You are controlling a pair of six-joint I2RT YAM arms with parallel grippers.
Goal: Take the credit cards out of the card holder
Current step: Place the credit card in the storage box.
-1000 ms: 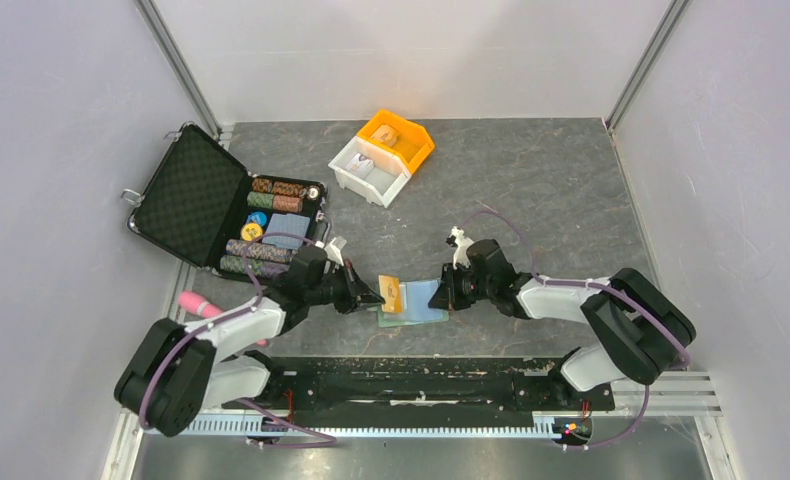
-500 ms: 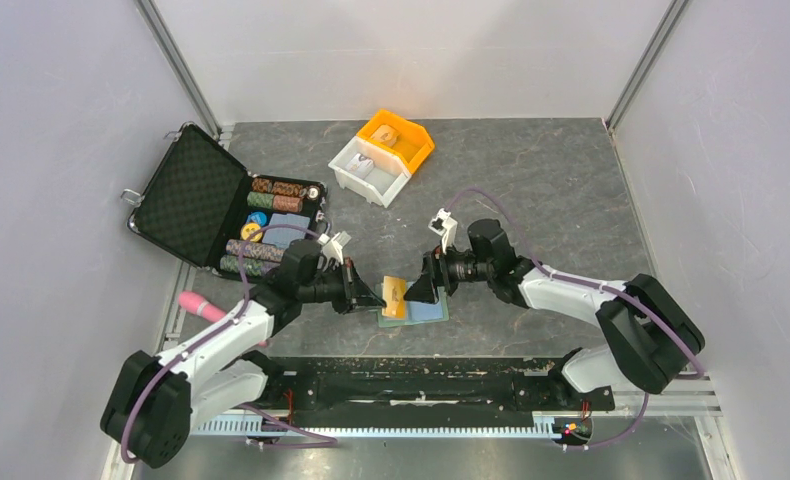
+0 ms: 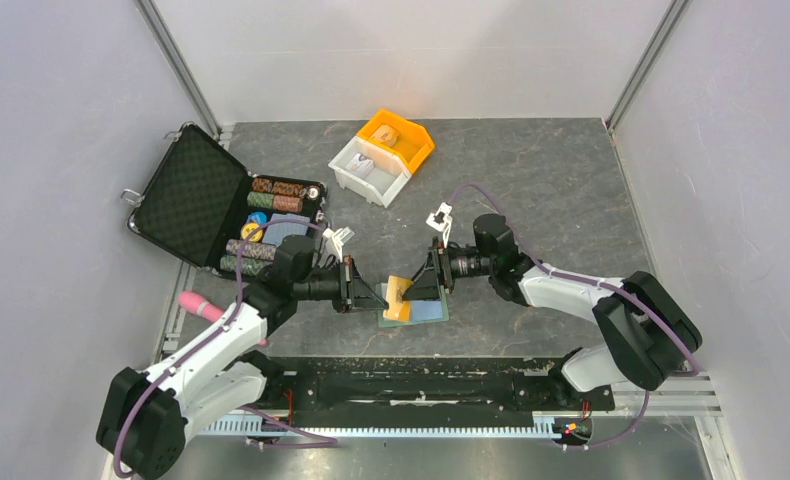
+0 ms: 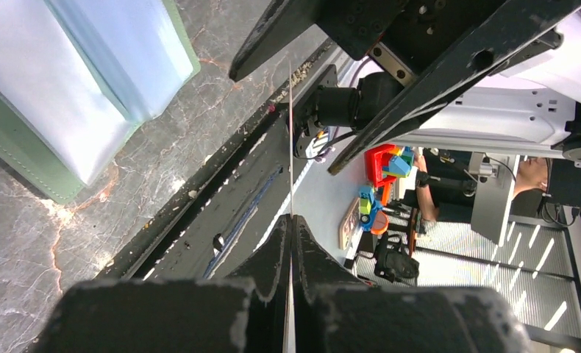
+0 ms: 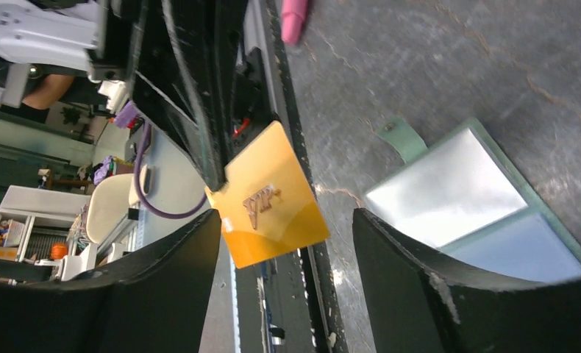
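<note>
My left gripper (image 3: 376,298) is shut on one corner of the orange-tan credit card (image 3: 399,298), holding it on edge above the table. In the left wrist view the card (image 4: 290,140) is a thin line rising from the shut tips of the left gripper (image 4: 290,222). My right gripper (image 3: 418,287) faces it, open. In its wrist view the card (image 5: 273,202) hangs in the gap of the right gripper (image 5: 284,220) without touching the fingers (image 5: 435,279). The sage-green card holder (image 3: 439,318) lies open flat below, a blue card (image 5: 523,250) in one pocket.
An open black case (image 3: 186,200) with poker chips sits at the back left. A white bin (image 3: 369,170) and an orange bin (image 3: 399,138) stand at the back middle. A pink object (image 3: 196,303) lies by the left arm.
The right gripper went from shut to open and moved left, so its fingers now stand around the orange card. The left gripper kept its hold and rose, turning somewhat.
</note>
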